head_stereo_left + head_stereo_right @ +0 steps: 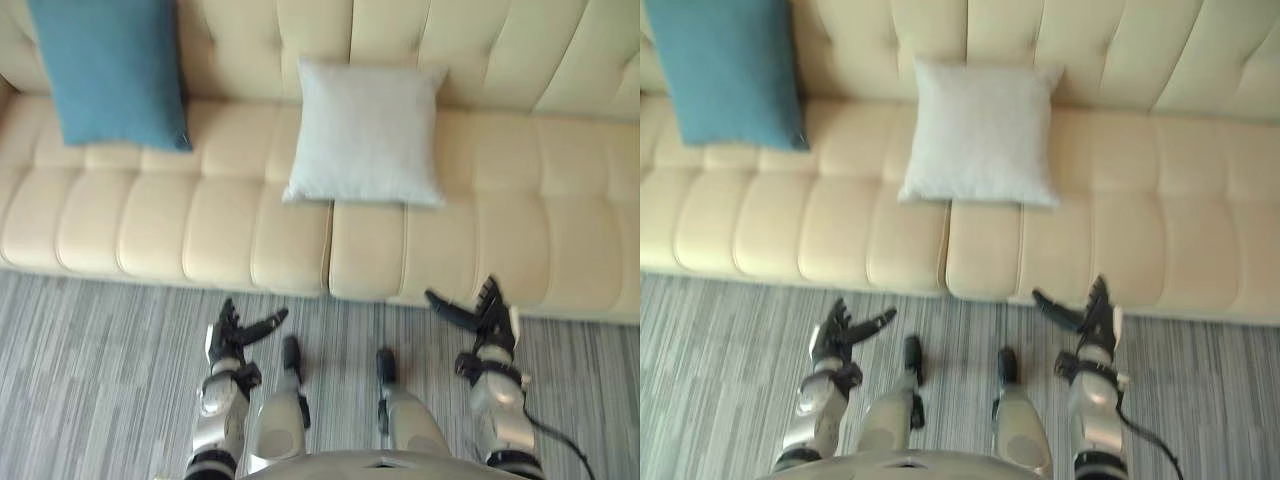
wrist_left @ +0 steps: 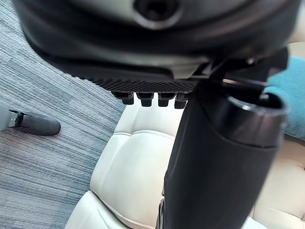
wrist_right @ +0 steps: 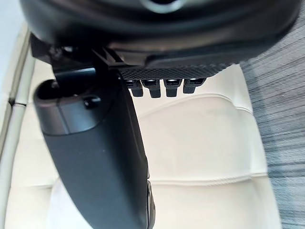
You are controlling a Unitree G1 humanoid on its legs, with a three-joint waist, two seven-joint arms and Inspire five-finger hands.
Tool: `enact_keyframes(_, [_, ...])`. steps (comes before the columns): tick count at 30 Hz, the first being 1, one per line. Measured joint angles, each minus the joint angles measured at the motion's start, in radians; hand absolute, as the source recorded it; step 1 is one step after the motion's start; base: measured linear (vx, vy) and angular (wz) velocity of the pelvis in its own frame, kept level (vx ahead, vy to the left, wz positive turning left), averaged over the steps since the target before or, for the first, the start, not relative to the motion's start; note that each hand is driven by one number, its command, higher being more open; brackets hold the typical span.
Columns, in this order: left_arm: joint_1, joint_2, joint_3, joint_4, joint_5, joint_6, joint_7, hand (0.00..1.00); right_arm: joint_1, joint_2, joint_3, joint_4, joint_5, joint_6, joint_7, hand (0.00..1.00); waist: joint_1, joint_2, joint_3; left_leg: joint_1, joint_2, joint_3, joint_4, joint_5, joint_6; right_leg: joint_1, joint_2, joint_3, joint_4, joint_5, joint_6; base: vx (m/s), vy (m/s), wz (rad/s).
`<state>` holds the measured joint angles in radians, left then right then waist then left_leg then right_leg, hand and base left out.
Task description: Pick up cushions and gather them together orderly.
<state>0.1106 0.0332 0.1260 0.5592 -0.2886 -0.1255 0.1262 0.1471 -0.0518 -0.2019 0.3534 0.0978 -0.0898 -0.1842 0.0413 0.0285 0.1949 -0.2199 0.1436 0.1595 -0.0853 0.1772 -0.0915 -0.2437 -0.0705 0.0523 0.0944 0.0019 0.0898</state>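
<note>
Sofa: cream tufted sofa (image 1: 480, 200) is stretching across both eye views; its seat is carrying the two cushions
Teal cushion: teal cushion (image 1: 110, 70) is leaning upright against the sofa's backrest toward the sofa's left end; its lower edge is resting on the seat
Pale cushion: pale grey cushion (image 1: 365, 135) is leaning on the backrest near the sofa's middle, its lower edge sitting just behind the seam between two seat sections; it is lying well apart from the teal cushion, with bare seat showing between them
Left hand: left hand (image 1: 228, 338) is hovering over the carpet just in front of the sofa's front edge; fingers are reaching out straight, thumb spreading wide, grasping nothing
Right hand: right hand (image 1: 492, 318) is hovering likewise before the sofa's front edge, further right; fingers are pointing straight, thumb spreading inward, grasping nothing
Carpet: striped grey carpet (image 1: 90, 380) is running along the sofa's foot
</note>
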Motion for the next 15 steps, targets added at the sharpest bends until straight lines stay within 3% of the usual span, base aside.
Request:
enact_keyframes(5, [0.031,-0.001,0.011,0.219,0.116,0.002,-0.028,1.0,0.043,0.031,0.007,0.274,-0.05,0.0,0.033,1.0,0.006,-0.013,-0.131,0.079,-0.001,-0.001,-0.001,-0.031,-0.011,0.08,-0.003,-0.014,-0.01,-0.034,-0.005,0.04,0.027,0.04])
enact_keyframes(11, [0.03,-0.002,0.013,0.346,0.215,0.026,-0.036,1.0,0.044,0.052,-0.012,0.439,-0.079,0.026,0.042,1.0,0.006,-0.031,-0.156,0.12,0.001,0.011,-0.001,-0.042,-0.015,0.122,-0.002,-0.006,-0.028,-0.027,-0.004,0.0,0.012,-0.05])
enact_keyframes(15, [0.019,0.01,0.017,0.372,0.223,0.027,-0.032,1.0,0.021,0.056,-0.014,0.47,-0.079,0.036,0.042,1.0,0.01,-0.044,-0.158,0.136,0.009,0.073,0.002,-0.053,-0.017,0.107,0.007,0.05,-0.035,-0.003,0.003,0.0,0.03,-0.43])
